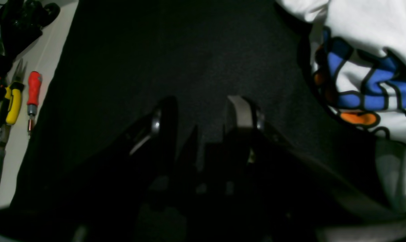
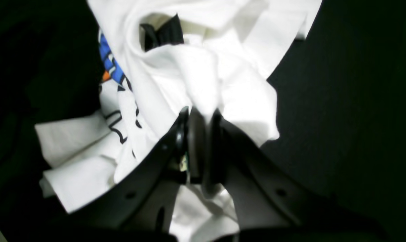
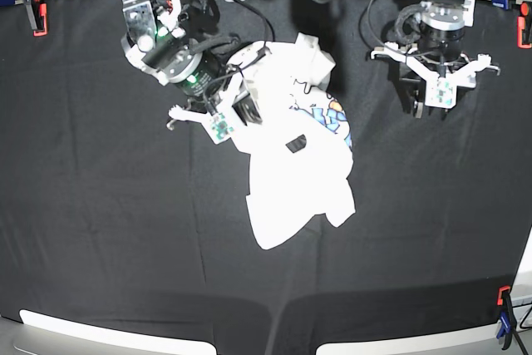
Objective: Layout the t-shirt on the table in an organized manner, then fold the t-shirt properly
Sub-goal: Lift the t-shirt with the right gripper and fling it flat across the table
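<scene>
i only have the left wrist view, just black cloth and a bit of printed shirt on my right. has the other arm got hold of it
Observer: Yes. The right gripper has its jaws shut on a bunched white fold of the t-shirt.
Operator: is the shirt laid out flat yet
Observer: No. In the base view it lies crumpled near the middle of the table, with only a small patch of the print showing.
Operator: where's my arm relative to it
Observer: The left gripper is apart from the t-shirt, on the side opposite the right gripper, jaws open over bare cloth.
</scene>
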`<state>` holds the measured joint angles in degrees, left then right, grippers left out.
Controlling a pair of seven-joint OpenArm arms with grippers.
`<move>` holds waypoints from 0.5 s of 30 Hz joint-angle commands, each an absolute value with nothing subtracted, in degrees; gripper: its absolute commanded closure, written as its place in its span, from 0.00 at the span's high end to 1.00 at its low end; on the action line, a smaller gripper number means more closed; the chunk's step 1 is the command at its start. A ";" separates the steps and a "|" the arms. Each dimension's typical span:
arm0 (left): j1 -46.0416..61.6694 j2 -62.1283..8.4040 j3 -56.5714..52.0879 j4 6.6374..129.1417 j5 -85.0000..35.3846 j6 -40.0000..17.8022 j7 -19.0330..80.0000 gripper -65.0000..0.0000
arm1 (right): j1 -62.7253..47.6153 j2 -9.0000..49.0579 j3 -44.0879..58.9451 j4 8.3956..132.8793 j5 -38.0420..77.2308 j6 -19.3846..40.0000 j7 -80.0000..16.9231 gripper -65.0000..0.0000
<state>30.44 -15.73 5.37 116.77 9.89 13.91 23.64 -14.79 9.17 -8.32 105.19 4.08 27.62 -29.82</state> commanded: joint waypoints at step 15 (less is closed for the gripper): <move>30.28 -15.92 5.28 117.84 10.35 15.00 22.02 0.33 | -14.48 12.58 31.46 110.00 11.44 29.65 -33.65 0.00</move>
<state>30.41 -15.70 5.37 116.77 9.93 13.91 23.64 -15.03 11.77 31.31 108.75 10.98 30.06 -35.09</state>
